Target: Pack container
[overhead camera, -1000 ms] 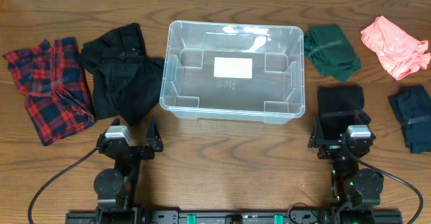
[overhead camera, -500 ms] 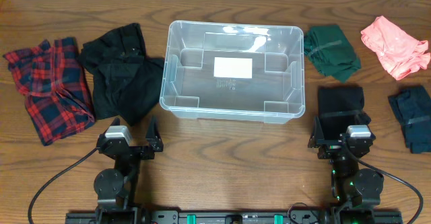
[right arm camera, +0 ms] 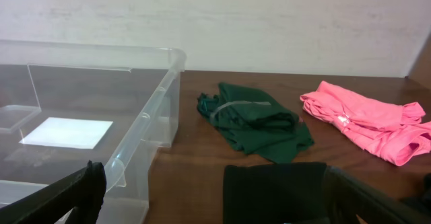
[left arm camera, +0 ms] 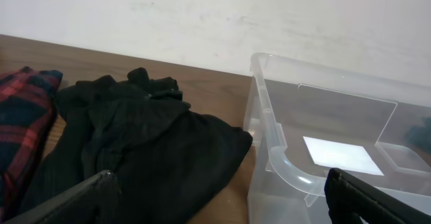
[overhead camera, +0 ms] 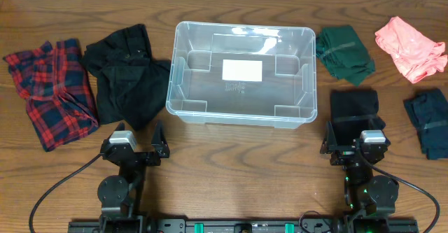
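The clear rectangular container (overhead camera: 183, 61) stands empty at the table's middle back, a white label on its base; it also shows in the left wrist view (left arm camera: 283, 150) and the right wrist view (right arm camera: 145, 116). My left gripper (overhead camera: 134, 144) is open and empty near the front edge, below a black garment (overhead camera: 124, 75) that the left wrist view (left arm camera: 148, 157) also shows. My right gripper (overhead camera: 353, 139) is open and empty, right at the near edge of a folded black cloth (overhead camera: 354, 110), seen in the right wrist view (right arm camera: 273, 190) too.
A red plaid shirt (overhead camera: 50, 89) lies at the far left. A dark green cloth (overhead camera: 343, 52), a pink cloth (overhead camera: 411, 47) and a dark blue cloth (overhead camera: 430, 121) lie to the right of the container. Bare wood lies between the two grippers.
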Tool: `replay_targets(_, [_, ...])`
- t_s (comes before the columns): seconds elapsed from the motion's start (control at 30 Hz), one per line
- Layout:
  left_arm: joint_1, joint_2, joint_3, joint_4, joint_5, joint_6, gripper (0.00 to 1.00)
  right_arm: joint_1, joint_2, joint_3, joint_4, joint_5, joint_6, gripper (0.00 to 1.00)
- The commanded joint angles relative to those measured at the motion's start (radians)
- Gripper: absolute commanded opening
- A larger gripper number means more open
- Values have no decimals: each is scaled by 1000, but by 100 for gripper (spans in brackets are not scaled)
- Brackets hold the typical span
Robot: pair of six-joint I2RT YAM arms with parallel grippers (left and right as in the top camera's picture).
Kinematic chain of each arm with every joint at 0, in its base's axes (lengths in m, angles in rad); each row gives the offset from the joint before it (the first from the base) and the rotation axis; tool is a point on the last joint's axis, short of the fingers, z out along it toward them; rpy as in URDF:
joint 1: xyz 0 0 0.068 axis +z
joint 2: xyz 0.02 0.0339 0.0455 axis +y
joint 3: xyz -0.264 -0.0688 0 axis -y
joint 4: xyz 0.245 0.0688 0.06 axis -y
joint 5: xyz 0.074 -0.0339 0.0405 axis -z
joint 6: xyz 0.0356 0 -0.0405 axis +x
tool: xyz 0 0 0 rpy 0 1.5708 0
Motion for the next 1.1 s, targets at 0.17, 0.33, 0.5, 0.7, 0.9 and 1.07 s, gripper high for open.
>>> replay_targets(0.17, [-4,-6,-16,-37,7,5,98,12,-10,-2,-5,11,3,99])
replay_targets(0.33, [-4,-6,-16,-37,8,5,98,12,-10,-2,-5,11,3,99])
replay_targets(0.5, [-4,-6,-16,-37,8,5,98,12,-10,-2,-5,12,2,99])
replay_targets(0.7, [-4,-6,-16,-37,8,5,98,11,-10,1,14,-21,24,99])
replay_targets(0.9, [-4,-6,-16,-37,7,5,98,11,14,96,-19,-88,94,99])
replay_targets(1.07, [-4,-6,-16,-36,7,5,98,9,174,335,-61,-87,78,99])
